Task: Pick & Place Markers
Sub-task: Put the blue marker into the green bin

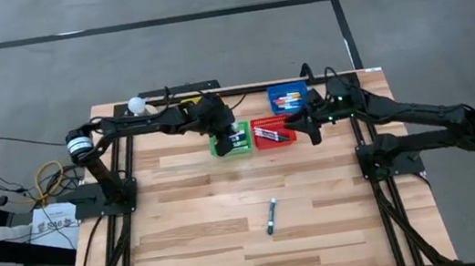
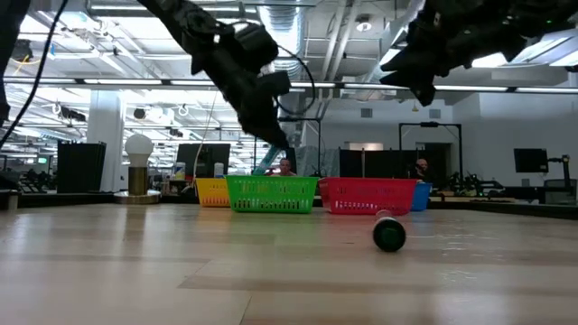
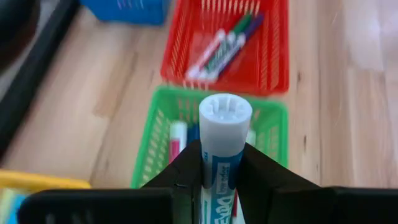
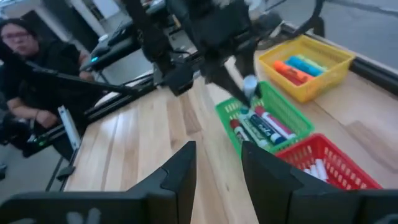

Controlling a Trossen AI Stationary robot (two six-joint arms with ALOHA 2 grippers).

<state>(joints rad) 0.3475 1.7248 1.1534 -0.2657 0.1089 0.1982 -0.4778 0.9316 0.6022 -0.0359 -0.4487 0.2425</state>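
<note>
The left gripper (image 3: pixel 221 168) is clamped on a marker (image 3: pixel 224 140) with a white cap, held over the green basket (image 3: pixel 155 134) — a grip only the left wrist view shows clearly. Blue lettering on the barrel may read "EXPO", though it is cut off. The right gripper (image 4: pixel 217 165) hangs empty with its fingers parted above the red basket (image 1: pixel 272 133). The high view shows a lone green marker (image 1: pixel 271 216) on the table (image 1: pixel 198 248), well apart from the baskets. The right wrist view shows orange and blue markers in the yellow basket (image 4: pixel 311 62) — and a person (image 4: pixel 31 68) beyond the table.
</note>
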